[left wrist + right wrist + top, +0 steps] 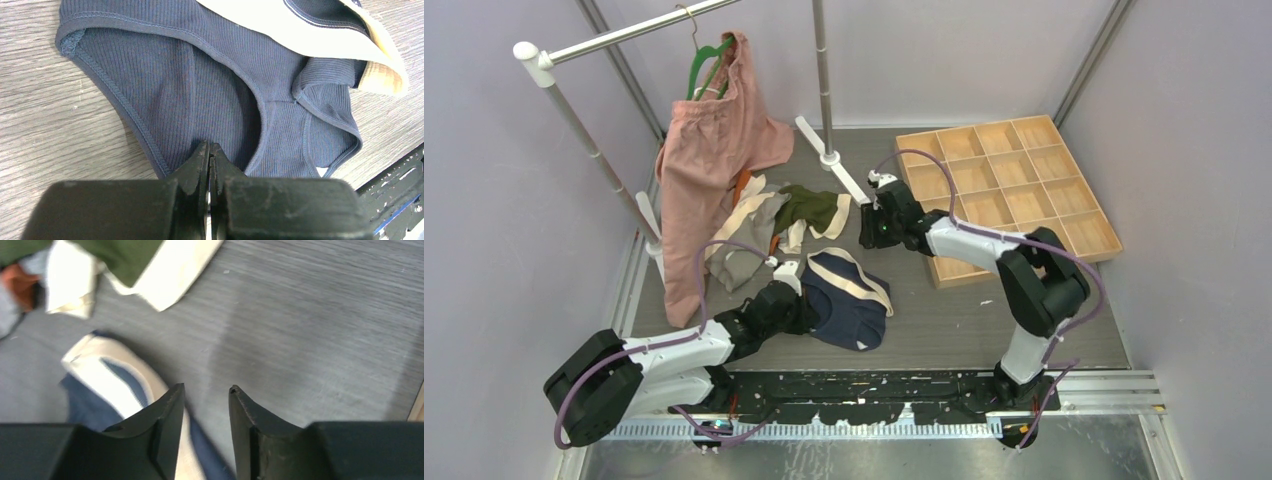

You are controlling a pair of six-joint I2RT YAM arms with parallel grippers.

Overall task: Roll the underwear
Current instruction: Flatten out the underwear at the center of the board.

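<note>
At the near edge of the table (984,325) the two arms reach forward. The left gripper (209,148) has its jaws pressed together, with only a thin line between them. Its tips lie on the lower hem of the navy underwear (200,90); I cannot tell if any cloth is pinched between them. This navy underwear lies spread and a little crumpled on the table, just in front of the left arm and near the middle. Its cream waistband (280,30) is on the far side and is partly turned over. A little farther and to the right, the right gripper (206,388) hangs above the bare table, beside the waistband end of the navy piece. Its jaws stand moderately apart and nothing is between them. Behind it, to the left, lies a loose pile of other underwear: an olive green one (809,207), a grey one (742,265) and a bit of orange (742,185). At the far left a large pink garment (709,165) hangs from a green hanger (709,62) on a rail. At the far right lies a wooden tray (1014,190) with many compartments.
</note>
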